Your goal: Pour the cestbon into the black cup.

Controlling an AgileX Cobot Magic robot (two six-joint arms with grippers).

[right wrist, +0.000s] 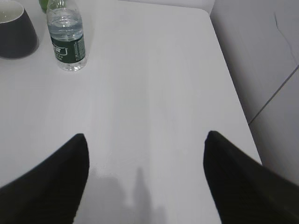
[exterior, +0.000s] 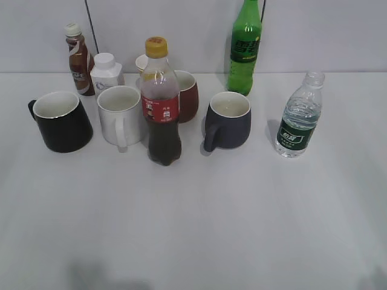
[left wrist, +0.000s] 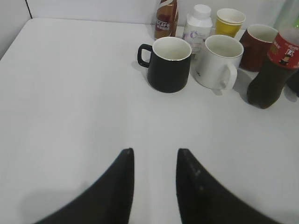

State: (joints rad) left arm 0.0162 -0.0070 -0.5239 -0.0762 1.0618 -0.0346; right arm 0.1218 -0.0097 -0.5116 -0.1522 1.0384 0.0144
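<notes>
The cestbon is a small clear ribbed bottle with a dark green label and a clear cap. It stands upright at the right of the table and shows at the top left of the right wrist view. The black cup, white inside with a loop handle, stands upright at the far left and shows in the left wrist view. My left gripper is open and empty over bare table, well short of the black cup. My right gripper is wide open and empty, well short of the cestbon. Neither gripper shows in the exterior view.
Between them stand a white mug, a cola bottle with red label and yellow cap, a dark red mug and a grey-blue mug. Behind are a coffee bottle, a white jar and a tall green soda bottle. The table's right edge is near.
</notes>
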